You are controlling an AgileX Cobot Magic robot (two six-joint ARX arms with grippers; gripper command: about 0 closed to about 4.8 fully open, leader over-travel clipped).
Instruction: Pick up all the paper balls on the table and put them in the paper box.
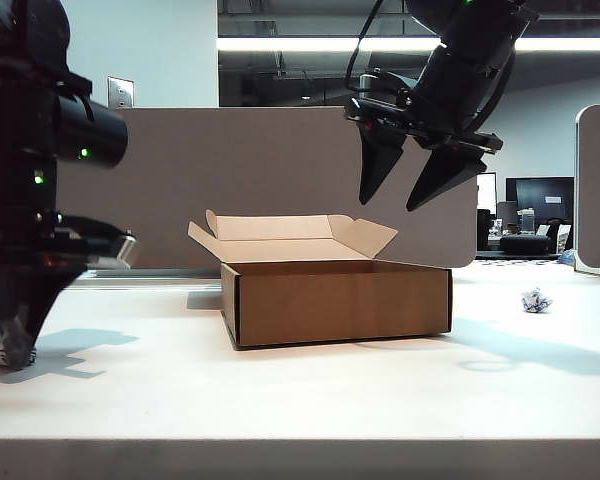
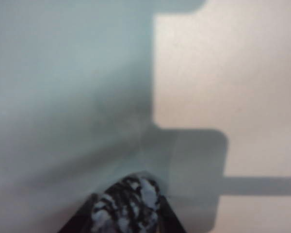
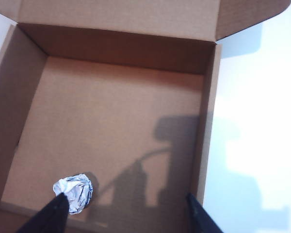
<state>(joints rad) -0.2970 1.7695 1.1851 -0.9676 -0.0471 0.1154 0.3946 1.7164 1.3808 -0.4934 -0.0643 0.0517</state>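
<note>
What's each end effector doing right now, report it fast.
Left end effector: down at the table, closing around a paper ball.
Right end effector: open and empty above the box.

Brown paper box (image 1: 340, 300) open mid-table (image 1: 280, 400), one paper ball (image 3: 73, 192) inside, second (image 1: 536, 300) on table right, third (image 2: 127, 206) between left gripper's (image 1: 10, 350) fingers.
</note>
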